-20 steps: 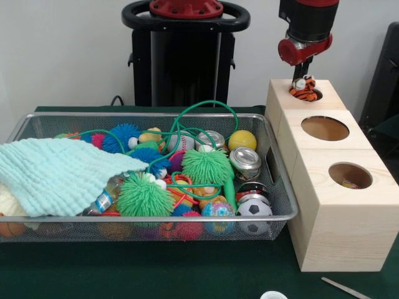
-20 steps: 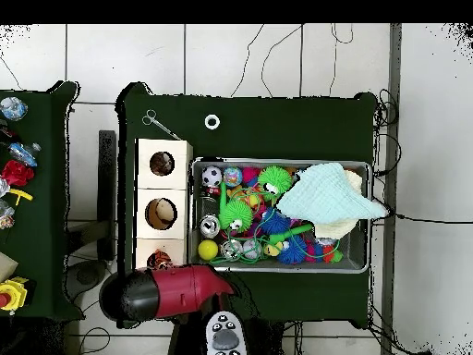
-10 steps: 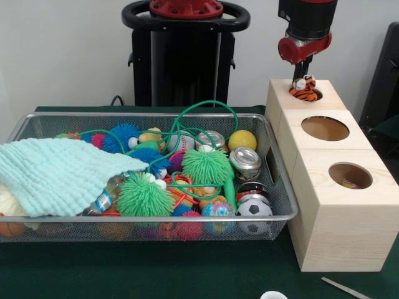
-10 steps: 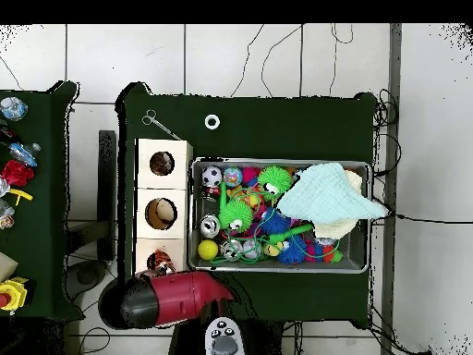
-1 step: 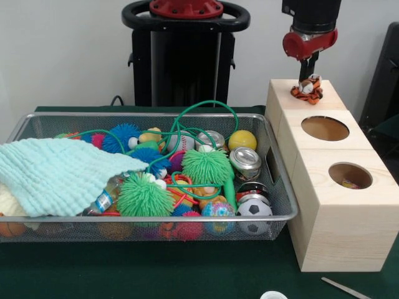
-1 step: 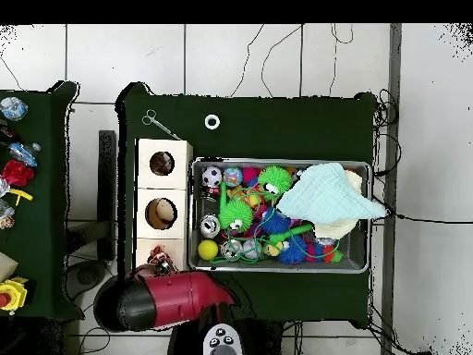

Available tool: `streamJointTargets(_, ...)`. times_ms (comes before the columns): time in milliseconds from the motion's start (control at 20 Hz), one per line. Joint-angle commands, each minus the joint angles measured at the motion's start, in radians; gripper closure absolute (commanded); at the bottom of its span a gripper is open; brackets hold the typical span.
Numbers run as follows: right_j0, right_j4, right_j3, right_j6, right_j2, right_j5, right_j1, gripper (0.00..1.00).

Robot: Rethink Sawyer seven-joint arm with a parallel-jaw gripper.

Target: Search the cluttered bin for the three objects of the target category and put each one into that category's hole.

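Pale, unfinished pine forms the three-holed box beside the wire-mesh bin. At its far hole, a small orange-and-black striped tiger toy is seen in the front view, lifted partly clear of the rim and hanging directly under the gripper. The gripper's dark tips are closed narrowly on the toy's top, below a glossy red collar.

From overhead, the same spot is largely covered by the red and black arm; only a scrap of the striped toy is glimpsed at the arm's edge, and the grip itself is hidden. What the overhead view adds is the inside of the other two holes: something pale is seen in the middle hole, and dark contents in the end hole. A pair of metal scissors and a white ring on the green table cover are also shown there, while only fragments of them appear at the front view's bottom edge.

The bin is filled with a mixed heap. A soft, waffle-textured mint cloth is draped over one end. Beside it lie spiky rubber balls in green and blue, a smooth yellow ball, a small soccer ball, shiny metal cans, and a looping green cord that arches above the pile.
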Motion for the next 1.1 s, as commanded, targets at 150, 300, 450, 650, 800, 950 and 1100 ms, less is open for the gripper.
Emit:
streamJointTargets(150, -0.011, 0.056, -0.100, 0.172, 0.088, 0.015, -0.099, 1.00)
streamJointTargets(300, -0.009, 0.054, -0.092, 0.179, 0.080, 0.000, -0.093, 1.00)
streamJointTargets(450, -0.012, 0.057, -0.084, 0.176, 0.078, 0.008, -0.102, 1.00)
streamJointTargets(650, -0.024, 0.070, -0.067, 0.167, 0.083, 0.034, -0.126, 1.00)
streamJointTargets(800, -0.033, 0.075, -0.055, 0.157, 0.085, 0.056, -0.148, 1.00)
streamJointTargets(950, -0.057, 0.080, -0.034, 0.145, 0.101, 0.049, -0.159, 1.00)
streamJointTargets(1100, -0.067, 0.069, -0.024, 0.146, 0.101, 0.032, -0.153, 1.00)
